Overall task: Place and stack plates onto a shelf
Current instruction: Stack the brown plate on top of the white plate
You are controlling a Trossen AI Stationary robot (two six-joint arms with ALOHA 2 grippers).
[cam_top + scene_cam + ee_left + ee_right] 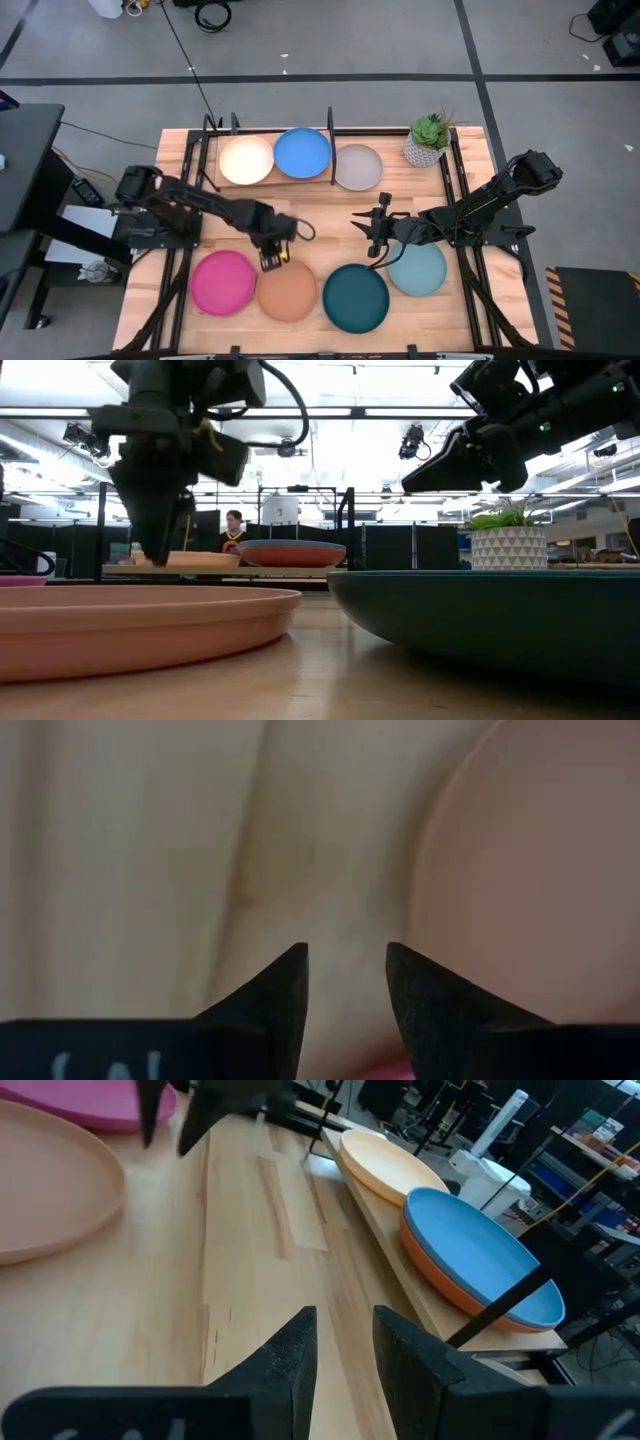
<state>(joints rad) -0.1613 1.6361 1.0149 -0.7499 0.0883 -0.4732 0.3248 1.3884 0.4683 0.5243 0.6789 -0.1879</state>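
On the shelf (pixel 300 178) at the table's far side lie a cream-white plate (pixel 246 160), a blue plate (pixel 302 152) stacked on a rust-orange plate (pixel 470 1295), and a grey plate (pixel 357 166). Along the near edge the pink plate (pixel 223 282), peach plate (pixel 287 291), dark teal plate (pixel 355 297) and light blue plate (pixel 417 268) rest flat on the table. My left gripper (pixel 270 262) points down, open, over bare wood just beyond the peach plate's far rim (pixel 520 870). My right gripper (pixel 372 235) hovers open above the table, beyond the dark teal plate.
A potted plant (pixel 428 142) stands on the table, well right of the shelf. Black upright rods (pixel 330 140) rise from the shelf. Bare wood lies between the shelf and the row of plates (pixel 320 225). A person shows far off in the room (pixel 233 528).
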